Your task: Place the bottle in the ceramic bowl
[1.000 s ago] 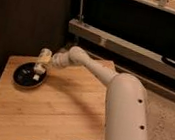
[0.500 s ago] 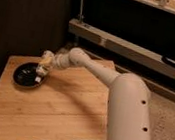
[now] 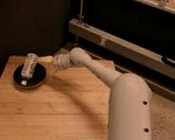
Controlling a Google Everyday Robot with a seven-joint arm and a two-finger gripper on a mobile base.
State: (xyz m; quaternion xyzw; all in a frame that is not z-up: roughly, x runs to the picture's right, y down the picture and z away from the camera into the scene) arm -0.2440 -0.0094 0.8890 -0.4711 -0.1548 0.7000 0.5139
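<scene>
The gripper (image 3: 38,59) is positioned over the ceramic bowl (image 3: 30,76) at the far left corner of the wooden table (image 3: 48,111). The bowl interior appears partly occupied by the bottle (image 3: 29,67). The near and right table surface is left unobstructed. Passage behind is blocked by the dark cabinet (image 3: 29,18) and metal rail (image 3: 130,47)

- The shallow round black ceramic bowl (image 3: 29,76) sits on the light wooden surface (image 3: 59,105), near its far left corner.
- The small white plastic bottle (image 3: 29,66) is over the bowl.
- The end effector (image 3: 41,59) is just right of the bottle, above the bowl's far rim.
</scene>
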